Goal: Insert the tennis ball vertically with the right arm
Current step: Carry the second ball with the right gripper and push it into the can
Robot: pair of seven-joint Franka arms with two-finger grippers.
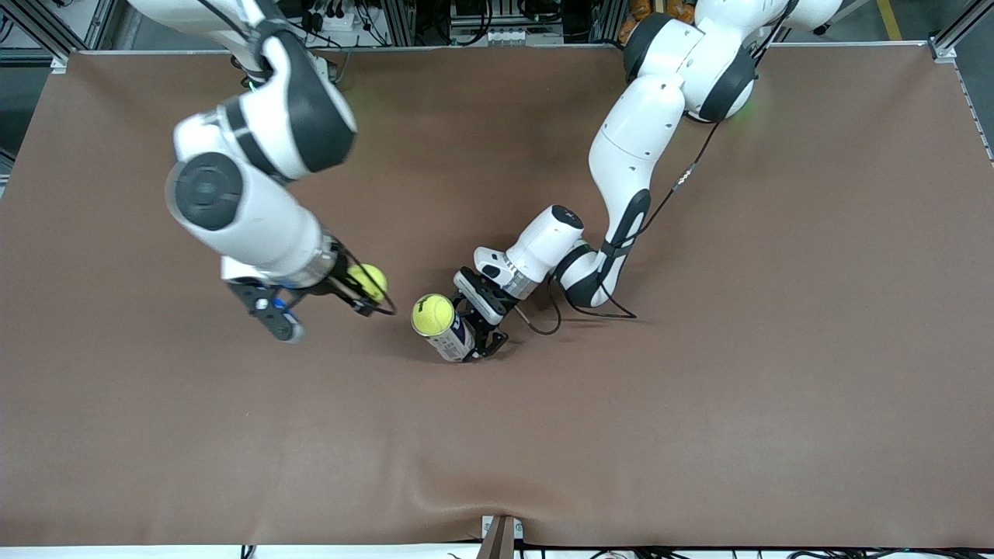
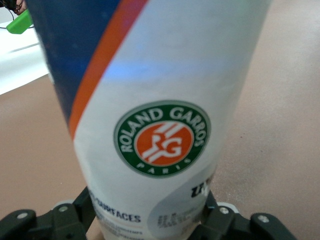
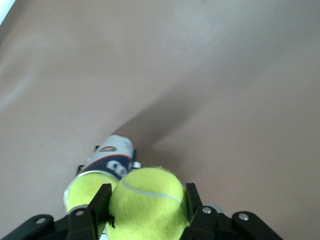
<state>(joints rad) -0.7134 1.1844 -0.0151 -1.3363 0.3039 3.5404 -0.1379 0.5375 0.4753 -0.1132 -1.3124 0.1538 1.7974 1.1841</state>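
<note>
My right gripper jaws clamp the tennis ball; left gripper jaws clamp the can upright, so I centre over its mouth before lowering

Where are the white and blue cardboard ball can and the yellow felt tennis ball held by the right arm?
white and blue cardboard ball can (image 2: 160, 100), left wrist view, printed side wall.
yellow felt tennis ball (image 3: 145, 202), right wrist view, upper surface.

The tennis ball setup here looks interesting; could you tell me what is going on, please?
The left end effector grips an upright tennis ball can on the brown table, with one ball already at its mouth. The right end effector holds a second tennis ball in the air beside the can, not yet over it.
</note>
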